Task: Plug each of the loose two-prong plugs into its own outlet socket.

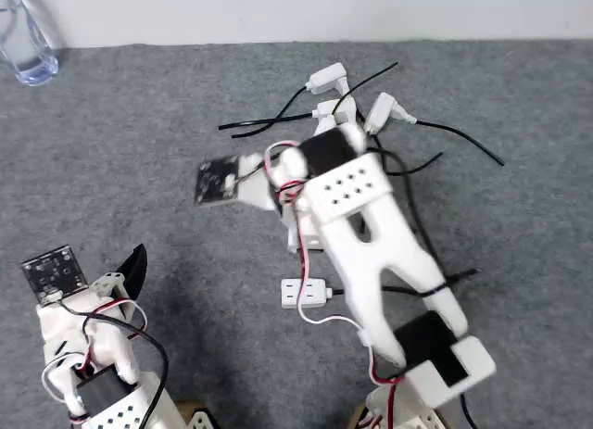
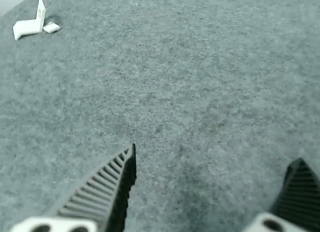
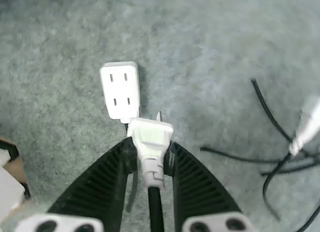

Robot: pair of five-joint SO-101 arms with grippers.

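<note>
My right gripper (image 3: 149,148) is shut on a white two-prong plug (image 3: 150,139) with a black cord. The plug's prongs point at a white outlet socket block (image 3: 120,89), which lies on the carpet just ahead and slightly off to one side. In the high view this socket block (image 1: 306,293) lies beside the right arm (image 1: 357,216). White plugs (image 1: 329,77) (image 1: 384,109) (image 1: 324,109) with black cords, already in socket blocks, lie beyond the arm. My left gripper (image 2: 210,192) is open over bare carpet at the near left, and its black finger (image 1: 134,267) shows from above.
Grey carpet (image 1: 139,151) covers the table. Black cords (image 1: 445,137) trail to the right of the plugs and under the right arm. A clear bottle (image 1: 28,49) stands at the far left corner. A small white piece (image 2: 30,24) lies far ahead of the left gripper.
</note>
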